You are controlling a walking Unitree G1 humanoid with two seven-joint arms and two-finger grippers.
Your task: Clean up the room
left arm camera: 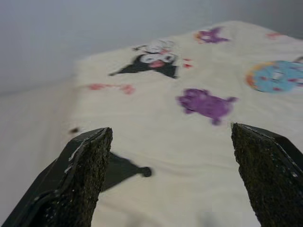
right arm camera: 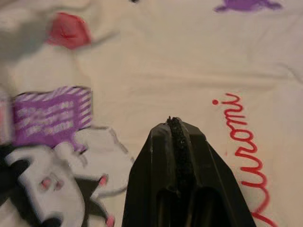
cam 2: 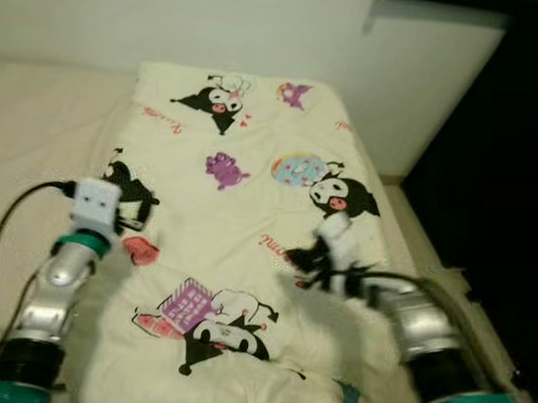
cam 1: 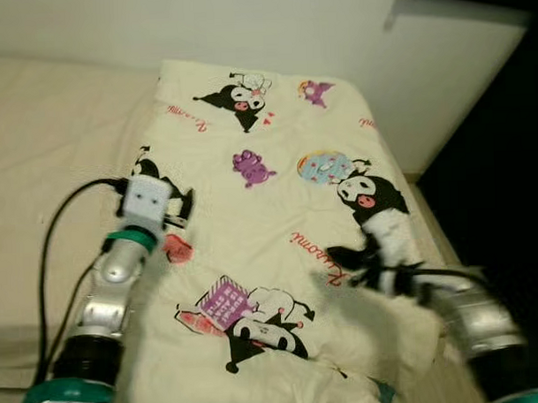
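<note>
A cream blanket [cam 1: 278,201] printed with black, purple and pink cartoon figures lies spread over the bed. My left gripper [cam 1: 177,212] hovers over its left edge, beside a pink print; its two fingers stand wide apart with nothing between them [left arm camera: 173,135]. My right gripper [cam 1: 334,255] hangs over the blanket's right half, near red lettering. Its fingers [right arm camera: 176,127] are pressed together and hold nothing.
A bare beige sheet [cam 1: 45,130] stretches to the blanket's left. A white wall [cam 1: 245,25] runs behind the bed. A white panel [cam 1: 441,72] stands at the bed's right, with a dark area [cam 1: 507,175] beyond it.
</note>
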